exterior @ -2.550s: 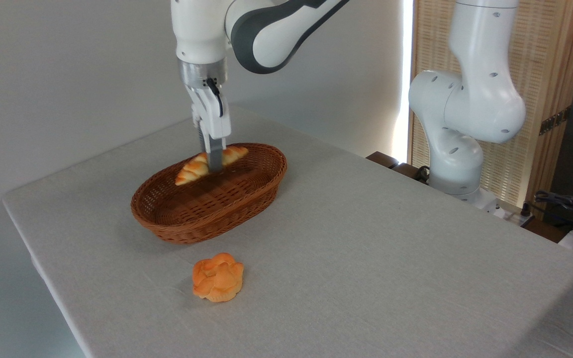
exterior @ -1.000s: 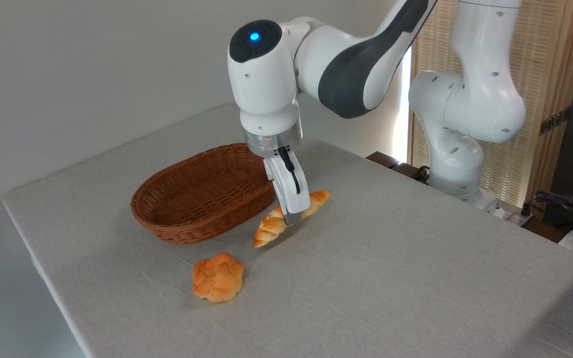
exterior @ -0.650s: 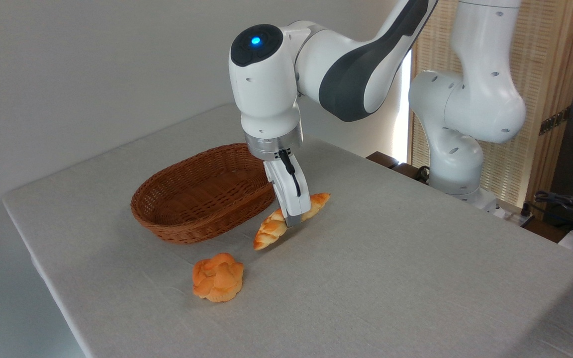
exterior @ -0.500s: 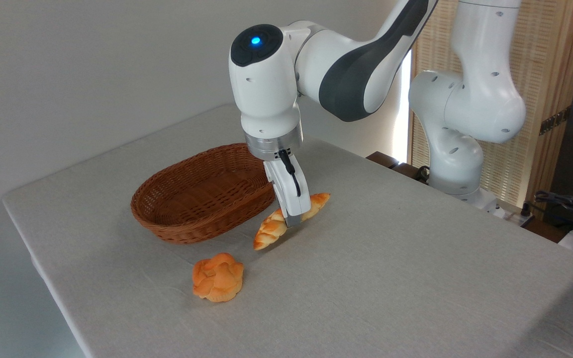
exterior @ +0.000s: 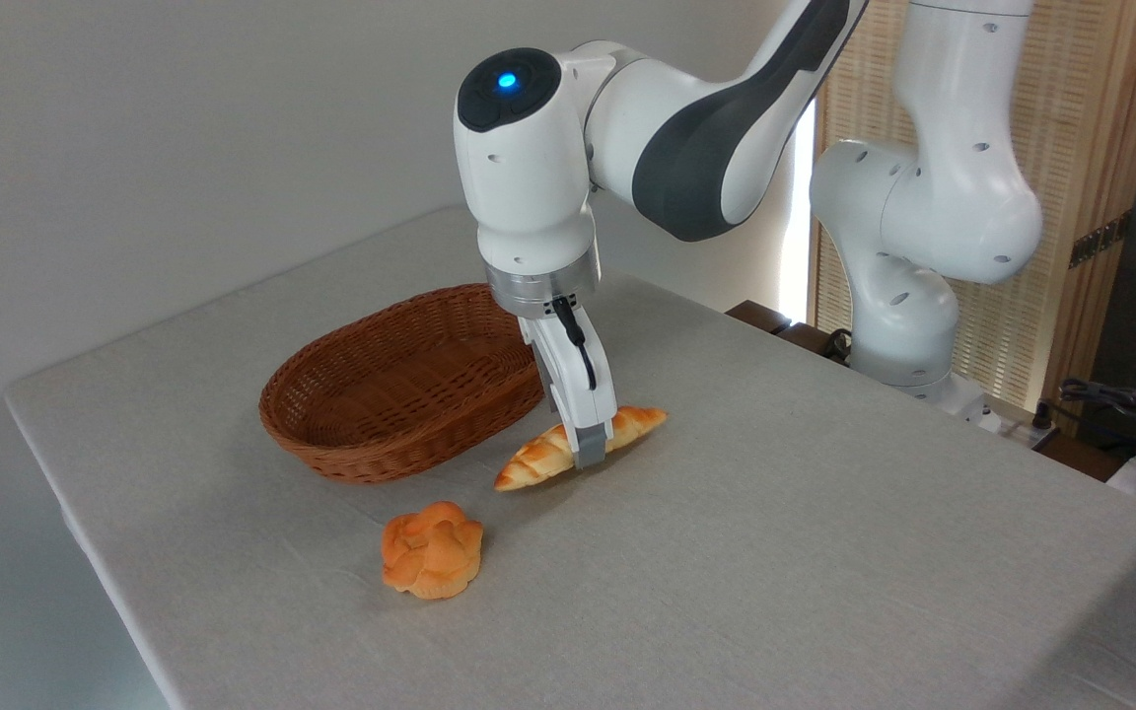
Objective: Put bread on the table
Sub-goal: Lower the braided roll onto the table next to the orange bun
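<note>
The bread, a golden braided loaf, lies flat on the grey-clothed table just in front of the basket's right end. My gripper points down over the loaf's middle, its fingers straddling it. The near finger stands in front of the loaf and the far one is hidden behind it. The jaws look parted, and the loaf rests on the cloth.
An empty brown wicker basket sits left of the loaf. A round knotted orange bun lies on the cloth nearer the front. The arm's white base stands beyond the table's right edge.
The loaf was carried out of the basket and held tilted above the cloth. It has now dropped flat onto the table, and the near finger has shifted outward.
</note>
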Robot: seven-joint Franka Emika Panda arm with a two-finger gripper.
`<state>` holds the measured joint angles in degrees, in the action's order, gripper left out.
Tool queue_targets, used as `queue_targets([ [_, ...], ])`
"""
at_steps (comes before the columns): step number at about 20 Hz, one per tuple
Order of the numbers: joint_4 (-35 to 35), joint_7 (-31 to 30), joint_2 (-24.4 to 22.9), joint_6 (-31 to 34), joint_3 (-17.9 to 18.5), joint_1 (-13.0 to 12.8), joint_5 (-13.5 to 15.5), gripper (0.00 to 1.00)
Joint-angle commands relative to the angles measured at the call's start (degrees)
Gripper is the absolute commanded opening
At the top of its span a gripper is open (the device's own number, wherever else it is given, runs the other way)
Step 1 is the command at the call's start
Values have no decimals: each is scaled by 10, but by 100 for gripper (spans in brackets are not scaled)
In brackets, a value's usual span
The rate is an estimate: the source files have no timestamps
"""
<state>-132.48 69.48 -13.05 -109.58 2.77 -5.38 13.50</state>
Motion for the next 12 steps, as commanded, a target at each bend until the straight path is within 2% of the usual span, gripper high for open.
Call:
queue_targets([
  [1,-1,7,-2,-7,4,-4,-6,100],
  [12,5,6,-5,-7,4,-4,-6,100],
])
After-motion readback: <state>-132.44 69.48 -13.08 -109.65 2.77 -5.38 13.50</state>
